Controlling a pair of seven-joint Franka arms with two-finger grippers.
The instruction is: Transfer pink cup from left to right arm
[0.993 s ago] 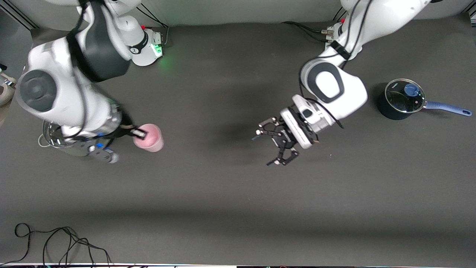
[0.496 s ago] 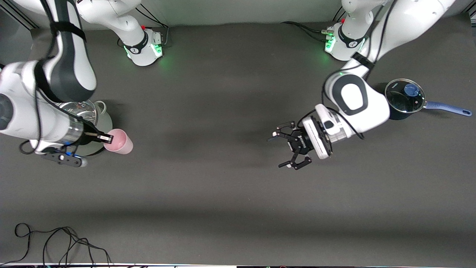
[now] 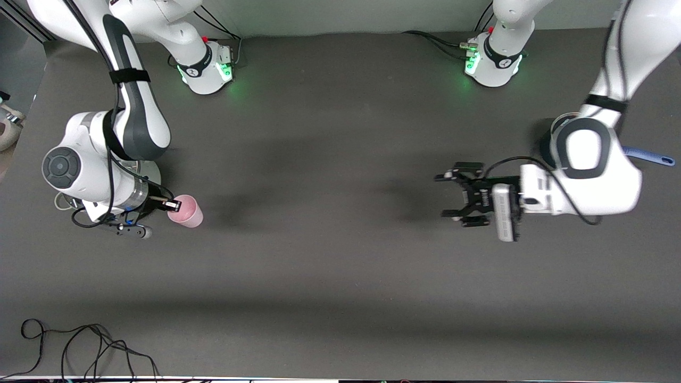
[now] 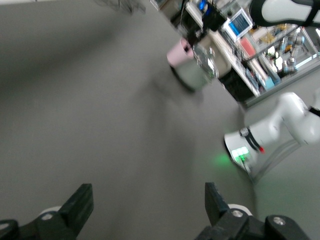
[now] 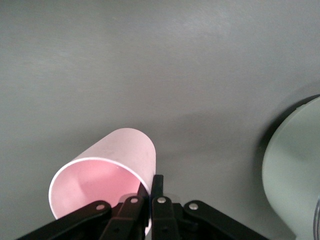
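Note:
The pink cup (image 3: 187,211) is a small pale pink tumbler, tilted on its side. My right gripper (image 3: 173,204) is shut on its rim, one finger inside and one outside, and holds it over the table beside a pale pot. The right wrist view shows the cup's open mouth (image 5: 112,172) at the right gripper (image 5: 151,189). My left gripper (image 3: 448,196) is open and empty over the table toward the left arm's end, well apart from the cup. In the left wrist view its gripper (image 4: 147,202) frames bare table, and the cup (image 4: 176,54) shows small in the distance.
A pale green pot (image 3: 153,173) sits mostly hidden under my right arm; it also shows in the right wrist view (image 5: 295,170). A blue saucepan's handle (image 3: 653,156) sticks out from under my left arm. Black cables (image 3: 80,346) lie at the near edge.
My right arm has carried the cup toward its own end of the table and lowered beside the pot. My left gripper has drawn back toward the left arm's end, still open.

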